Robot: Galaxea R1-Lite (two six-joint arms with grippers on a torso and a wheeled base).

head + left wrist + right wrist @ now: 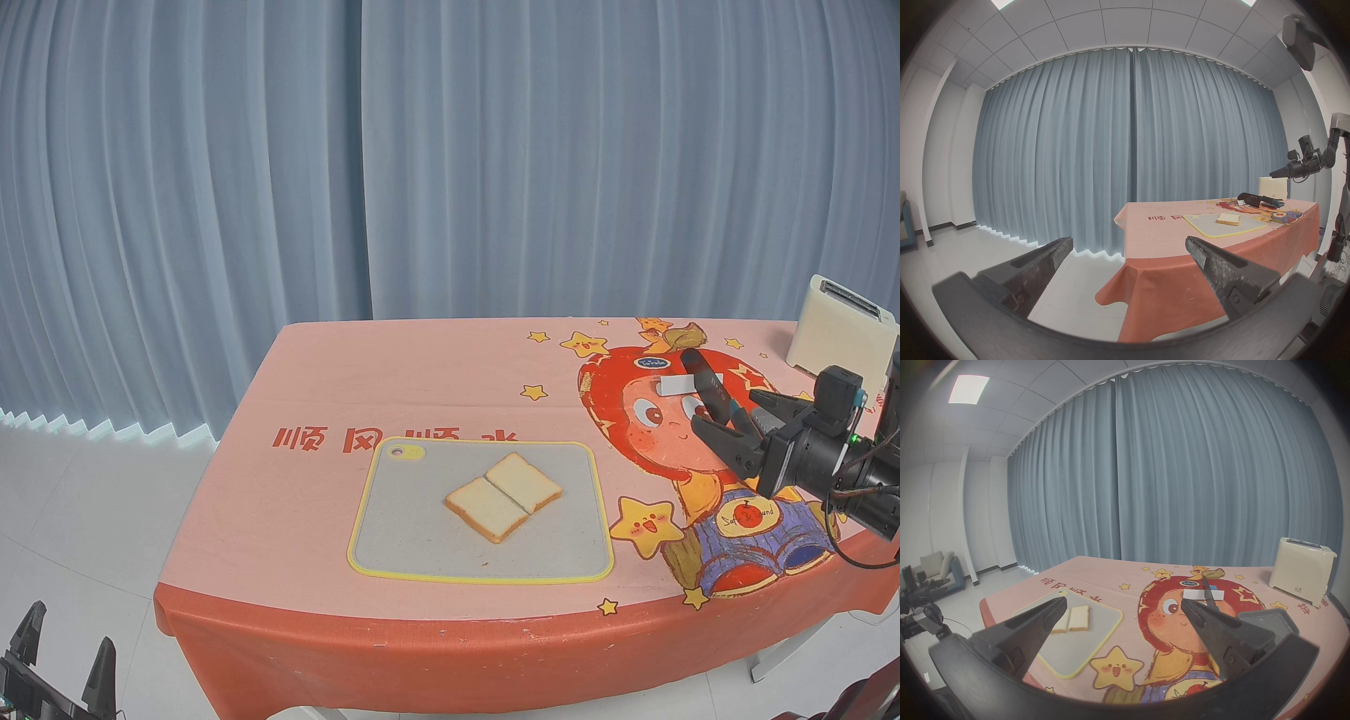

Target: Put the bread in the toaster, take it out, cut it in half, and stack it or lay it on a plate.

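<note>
Pink cloth covers the worktop [375,384]. From the head view, my right jaws hang at 3 o'clock over the cartoon print, spread wide and holding nothing. A black-bladed knife [705,386] lies on the cloth just past their tips. My left jaws sit at 7 o'clock, off the worktop and below its front edge, also apart and empty. The bread [503,495], in two halves side by side, rests on a grey, yellow-rimmed cutting board [403,534] near the front edge, toward 6 o'clock. The toaster [844,337] stands at 2 o'clock, by the far right corner. Bare cloth runs between board and knife.

From the left wrist, my jaws gape with nothing between them. Open floor separates them from the worktop's corner.

From the right wrist, my jaws stand wide over the print, touching nothing. The board lies beyond one tip and the knife beyond the other, with the toaster well apart.
</note>
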